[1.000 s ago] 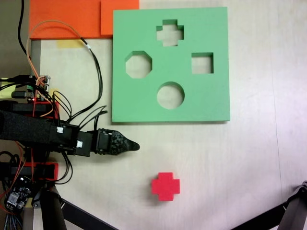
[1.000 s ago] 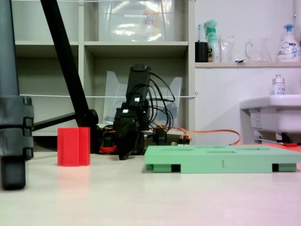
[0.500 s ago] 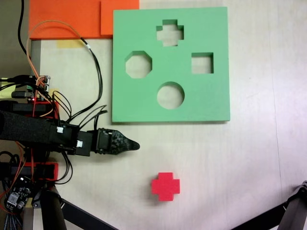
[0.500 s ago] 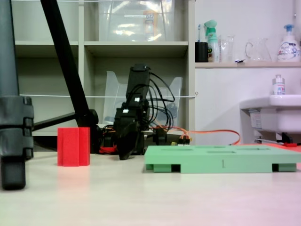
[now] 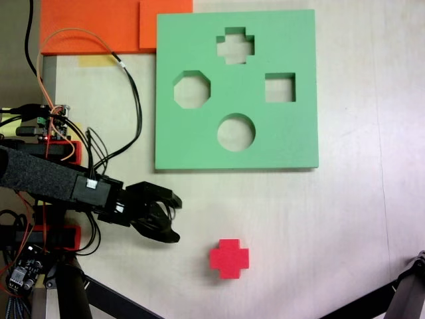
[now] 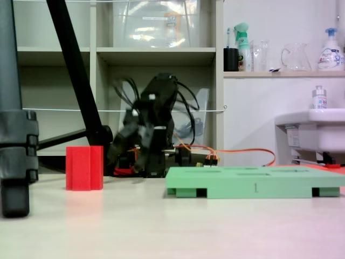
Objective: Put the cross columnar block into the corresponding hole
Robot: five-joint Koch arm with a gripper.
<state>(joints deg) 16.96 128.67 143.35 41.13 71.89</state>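
Seen from above, the cross columnar block point(image 5: 229, 258) is a red plus-shaped piece standing alone on the pale table, low in the frame. In the low side view this block point(image 6: 84, 168) stands upright at the left. The green foam board point(image 5: 292, 143) lies at the top, with the corresponding hole point(image 5: 235, 45), a plus-shaped cutout, near its far edge. My gripper point(image 5: 174, 218) is open, its two black jaws spread, left of the block and a short gap from it. From the side, the gripper point(image 6: 119, 148) is blurred and low near the table, behind the block.
The board also has an octagonal cutout point(image 5: 192, 89), a square cutout point(image 5: 279, 87) and a round cutout point(image 5: 236, 131). Orange foam sheets point(image 5: 93, 23) lie at the top left. Cables point(image 5: 129, 86) loop beside the arm. Tripod legs point(image 5: 99, 292) point(image 6: 16, 135) stand nearby.
The gripper was shut and pointing right near the table. It has opened and swung toward the red block. Block and board have not moved.
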